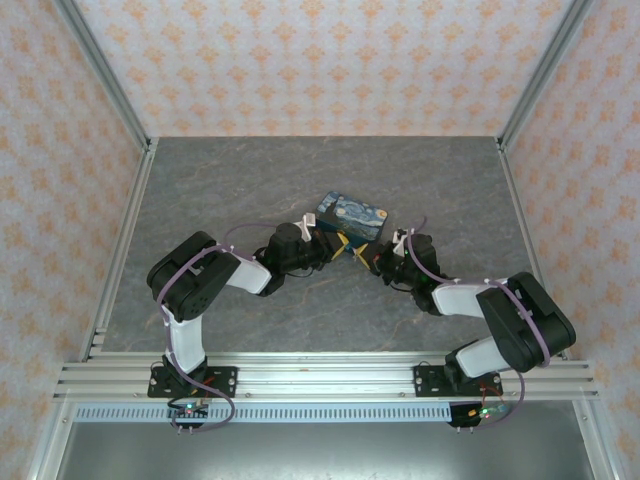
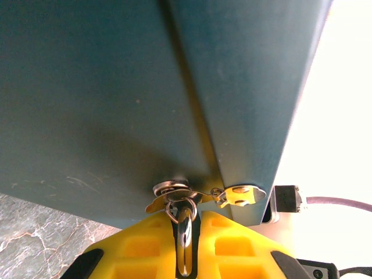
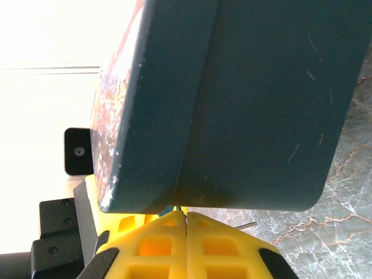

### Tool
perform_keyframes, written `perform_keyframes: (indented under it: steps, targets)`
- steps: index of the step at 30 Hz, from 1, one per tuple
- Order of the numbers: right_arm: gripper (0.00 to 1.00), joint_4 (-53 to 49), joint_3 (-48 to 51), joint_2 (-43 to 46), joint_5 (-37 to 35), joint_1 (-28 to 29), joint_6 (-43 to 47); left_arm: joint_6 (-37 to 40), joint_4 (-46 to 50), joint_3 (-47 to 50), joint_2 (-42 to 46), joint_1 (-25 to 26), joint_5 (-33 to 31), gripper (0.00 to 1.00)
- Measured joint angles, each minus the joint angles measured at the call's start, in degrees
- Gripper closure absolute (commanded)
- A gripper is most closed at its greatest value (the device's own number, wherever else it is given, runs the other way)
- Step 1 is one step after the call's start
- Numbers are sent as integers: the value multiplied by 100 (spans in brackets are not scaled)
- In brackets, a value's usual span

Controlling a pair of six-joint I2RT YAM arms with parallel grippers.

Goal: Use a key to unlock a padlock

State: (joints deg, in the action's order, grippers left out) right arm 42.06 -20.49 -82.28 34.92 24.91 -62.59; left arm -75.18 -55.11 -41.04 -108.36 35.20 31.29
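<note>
Landmark: blue box (image 1: 352,214) with a swirled night-sky lid, lying on the grey marbled table (image 1: 240,180); every place below is given from this box.
Left gripper (image 2: 186,216): at the box's near edge, coming in from the box's left; its 2 yellow fingers (image 2: 139,247) reach to the dark side wall of the box.
Left jaws: pinching a metal loop (image 2: 185,232), which stands upright in the narrow gap between the 2 fingers.
Round metal fitting (image 2: 171,189): directly above the loop, pressed against the box's lower edge.
Key (image 2: 241,195): small pale flat metal piece with 1 hole, just right of the fitting, joined to it by a tiny ring and lying against the box's lower edge; neither gripper grips it.
Right gripper (image 3: 186,216): at the box's near edge, just right of the left gripper, fingertips at the box's side wall.
Right jaws: pressed together with only a hairline seam; whether anything sits between them cannot be told.
Thin grey sliver (image 3: 249,223): juts out beside the right gripper's fingers, near the box's side wall; its identity cannot be told.
</note>
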Motion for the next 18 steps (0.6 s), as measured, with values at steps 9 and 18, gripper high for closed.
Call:
perform_keyframes:
  steps: [9, 18]
  targets:
    - [100, -2, -55, 0, 24, -22, -42, 0, 0, -7, -2, -2, -7, 100]
    - [100, -7, -87, 0, 46, -22, -44, -2, 0, -28, -15, -7, -17, 100]
